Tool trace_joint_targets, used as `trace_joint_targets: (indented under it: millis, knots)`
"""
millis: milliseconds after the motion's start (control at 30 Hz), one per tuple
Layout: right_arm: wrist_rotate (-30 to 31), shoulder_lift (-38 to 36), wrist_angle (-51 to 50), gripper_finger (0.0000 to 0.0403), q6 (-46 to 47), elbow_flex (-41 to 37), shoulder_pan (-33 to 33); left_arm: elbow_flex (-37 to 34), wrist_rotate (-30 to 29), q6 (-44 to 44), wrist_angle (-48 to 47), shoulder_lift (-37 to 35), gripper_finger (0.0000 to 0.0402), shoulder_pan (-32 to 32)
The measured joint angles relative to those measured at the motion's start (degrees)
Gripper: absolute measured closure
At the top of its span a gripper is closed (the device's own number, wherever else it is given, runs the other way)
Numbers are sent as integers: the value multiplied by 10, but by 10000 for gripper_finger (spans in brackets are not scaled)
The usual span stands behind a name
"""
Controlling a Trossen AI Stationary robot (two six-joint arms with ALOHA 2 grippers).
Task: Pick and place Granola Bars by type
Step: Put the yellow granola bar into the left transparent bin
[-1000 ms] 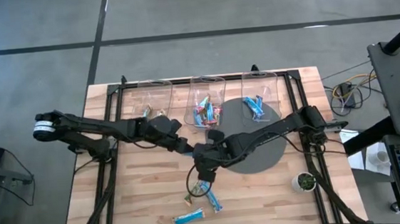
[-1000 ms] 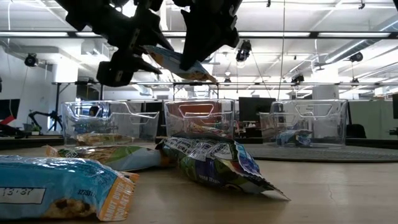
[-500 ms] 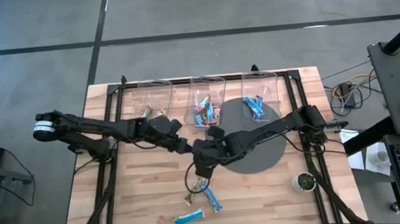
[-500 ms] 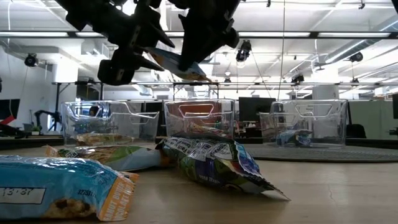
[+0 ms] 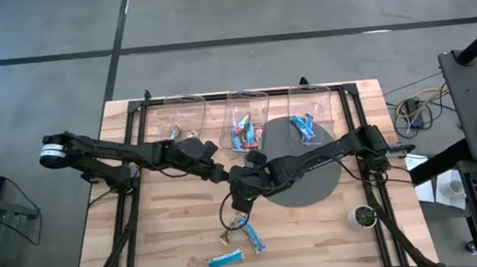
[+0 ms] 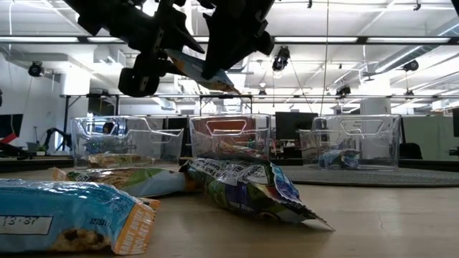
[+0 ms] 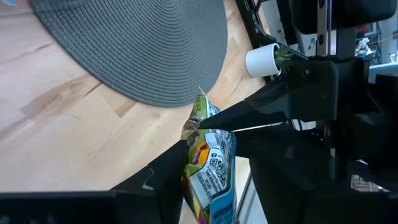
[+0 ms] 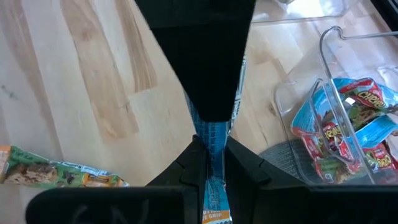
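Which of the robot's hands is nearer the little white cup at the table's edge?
The right hand. It hangs over the table's middle, with the white cup off to its right. The left hand meets it there, slightly farther away.

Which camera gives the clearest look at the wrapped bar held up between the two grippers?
The left wrist view: the green-and-blue wrapped bar fills its middle, print readable. The right wrist view shows only a blue strip; the low view, one angled edge; the high view hides it.
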Motion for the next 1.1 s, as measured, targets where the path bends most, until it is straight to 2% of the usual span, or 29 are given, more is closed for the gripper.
trace_joint_targets:
  millis: [200,467,633,767,900,1100]
  knots:
    - [0,0,3,369,1,0,-3,0,-2,7,-6,0,258,0]
    - [2,0,3,369,4,0,-4,0,-13,15,-10,0,348,0]
    - [-14,0,-6,363,62,0,-7,0,-23,21,-20,0,359,2]
    - [-16,0,-27,335,75,1,-8,1,-39,35,-36,0,358,10]
    - [-21,0,-56,290,94,-1,-6,0,-52,52,-73,0,359,27]
    - [34,-12,-150,216,147,0,-4,0,-68,85,-122,-30,360,64]
